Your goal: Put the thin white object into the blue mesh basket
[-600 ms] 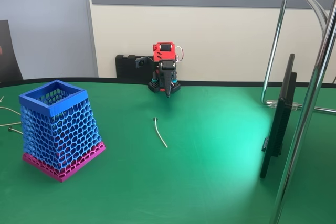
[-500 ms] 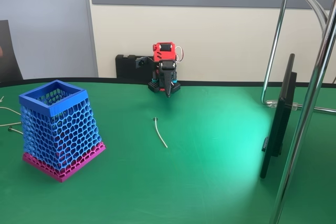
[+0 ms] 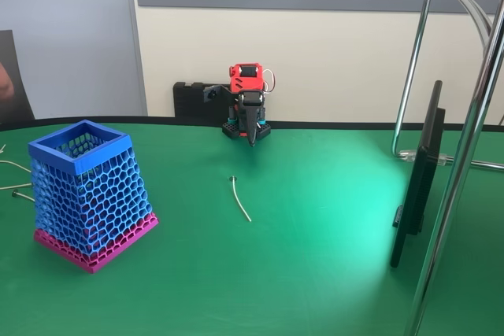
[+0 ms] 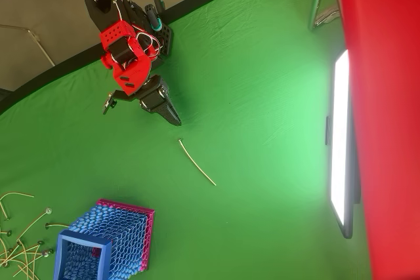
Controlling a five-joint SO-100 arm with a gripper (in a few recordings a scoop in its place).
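Tool (image 4: 176,120) pressed together, empty, parked near arm base. Stick (image 4: 196,162) flat on surface (image 4: 262,96), well apart from basket (image 3: 85,194). Risk: thin stick slipping from pinch, missing narrow rim.

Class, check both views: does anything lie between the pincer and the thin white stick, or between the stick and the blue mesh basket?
Nothing visible does. Bare green table separates the pincer from the thin white stick, and the stick from the blue mesh basket.
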